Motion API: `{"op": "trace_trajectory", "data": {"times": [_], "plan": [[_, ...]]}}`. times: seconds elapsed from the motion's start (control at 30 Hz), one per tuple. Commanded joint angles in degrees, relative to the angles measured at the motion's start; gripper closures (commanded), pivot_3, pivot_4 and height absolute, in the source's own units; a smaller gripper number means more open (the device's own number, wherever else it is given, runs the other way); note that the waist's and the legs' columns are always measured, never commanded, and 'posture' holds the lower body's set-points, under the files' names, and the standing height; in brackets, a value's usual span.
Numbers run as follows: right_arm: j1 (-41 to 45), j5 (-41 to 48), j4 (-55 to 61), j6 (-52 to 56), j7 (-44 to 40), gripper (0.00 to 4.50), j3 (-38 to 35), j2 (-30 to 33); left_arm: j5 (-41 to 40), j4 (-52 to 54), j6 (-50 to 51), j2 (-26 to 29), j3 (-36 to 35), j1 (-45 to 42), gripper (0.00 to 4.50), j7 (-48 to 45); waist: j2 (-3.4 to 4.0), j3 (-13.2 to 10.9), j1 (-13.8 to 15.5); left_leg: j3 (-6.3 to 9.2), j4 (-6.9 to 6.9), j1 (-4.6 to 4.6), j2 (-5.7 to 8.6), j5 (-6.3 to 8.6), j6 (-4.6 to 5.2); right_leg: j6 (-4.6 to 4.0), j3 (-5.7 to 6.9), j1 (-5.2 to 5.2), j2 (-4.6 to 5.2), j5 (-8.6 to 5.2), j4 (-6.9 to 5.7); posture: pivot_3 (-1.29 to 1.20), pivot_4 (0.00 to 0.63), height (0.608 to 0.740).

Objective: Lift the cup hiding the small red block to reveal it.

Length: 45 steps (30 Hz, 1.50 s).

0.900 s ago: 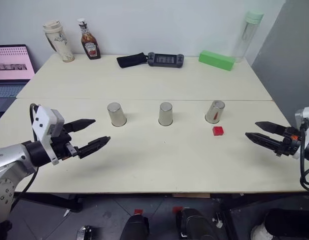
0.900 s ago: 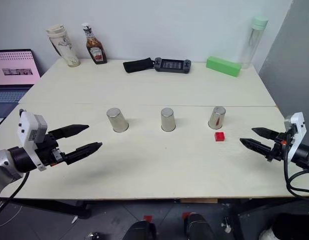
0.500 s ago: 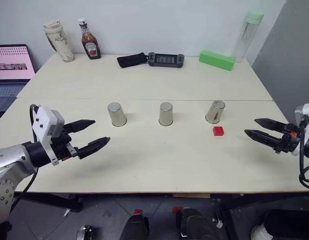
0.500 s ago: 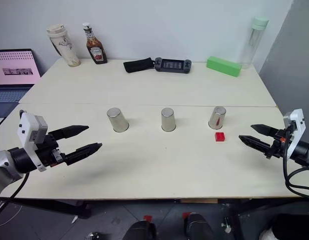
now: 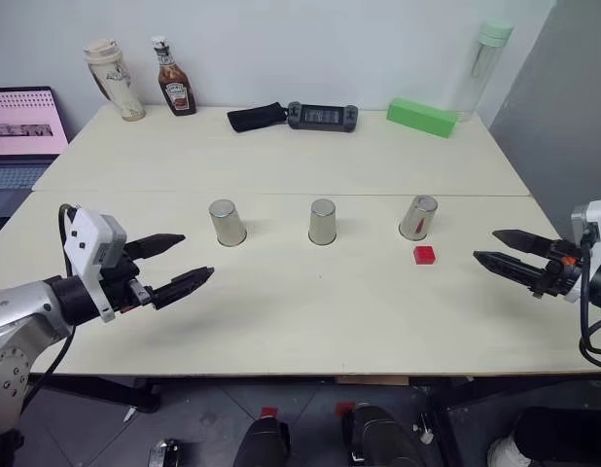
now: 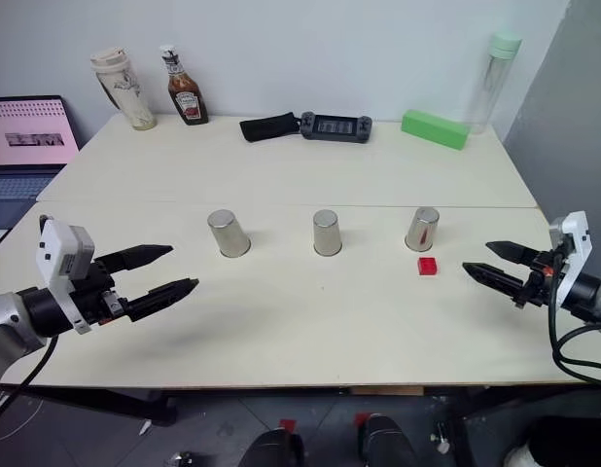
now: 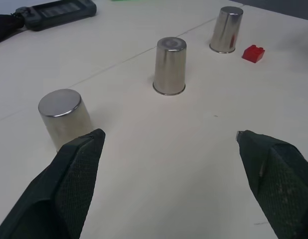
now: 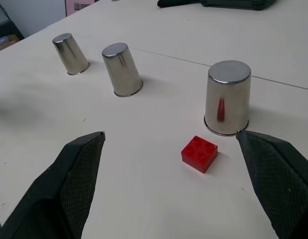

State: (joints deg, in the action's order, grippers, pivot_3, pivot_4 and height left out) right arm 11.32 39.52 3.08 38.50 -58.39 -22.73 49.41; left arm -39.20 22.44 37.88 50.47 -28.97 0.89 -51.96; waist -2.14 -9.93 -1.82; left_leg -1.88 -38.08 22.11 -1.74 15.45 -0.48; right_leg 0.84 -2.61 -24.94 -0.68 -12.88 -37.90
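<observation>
Three identical silver cups stand upside down in a row: left (image 5: 227, 222), middle (image 5: 322, 222) and right (image 5: 417, 217). The small red block (image 5: 424, 255) lies uncovered on the table just in front of the right cup (image 8: 227, 97), which mirrors it. My left gripper (image 5: 196, 255) hovers open over the table's near left, short of the left cup (image 7: 64, 115). Beyond the red block (image 8: 199, 153), at the near right, my right gripper (image 5: 485, 245) hovers open and points toward it. Neither gripper holds anything.
Along the far edge stand a beige travel mug (image 5: 113, 80), a ketchup bottle (image 5: 172, 78), a black pouch (image 5: 257, 117), a game console (image 5: 322, 115), a long green block (image 5: 422, 117) and a clear bottle (image 5: 480, 68). A laptop (image 5: 23, 131) sits off the table's left.
</observation>
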Motion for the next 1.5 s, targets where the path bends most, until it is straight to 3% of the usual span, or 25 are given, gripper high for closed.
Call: {"op": "trace_trajectory", "data": {"times": [0.03,1.5], "plan": [[1.4,0.4,0.6,-0.5,0.3,0.03,-0.4,0.2,0.1,0.7,-1.3,1.0,-0.5,-0.6,0.0,-0.3,0.0,0.0,0.0,0.0,0.0,0.0,0.0,0.0,0.0,0.0,-0.01,0.0,0.0,0.0,0.0,0.0,0.15,0.74],[4.0,-0.3,-1.1,-0.2,2.6,0.03,1.3,-0.6,0.8,1.2,-2.0,0.8,0.8,0.0,0.0,0.4,0.0,0.0,0.0,0.0,0.0,0.01,0.0,0.0,0.0,0.02,0.0,0.0,0.0,0.01,0.0,0.0,0.15,0.74]]}}
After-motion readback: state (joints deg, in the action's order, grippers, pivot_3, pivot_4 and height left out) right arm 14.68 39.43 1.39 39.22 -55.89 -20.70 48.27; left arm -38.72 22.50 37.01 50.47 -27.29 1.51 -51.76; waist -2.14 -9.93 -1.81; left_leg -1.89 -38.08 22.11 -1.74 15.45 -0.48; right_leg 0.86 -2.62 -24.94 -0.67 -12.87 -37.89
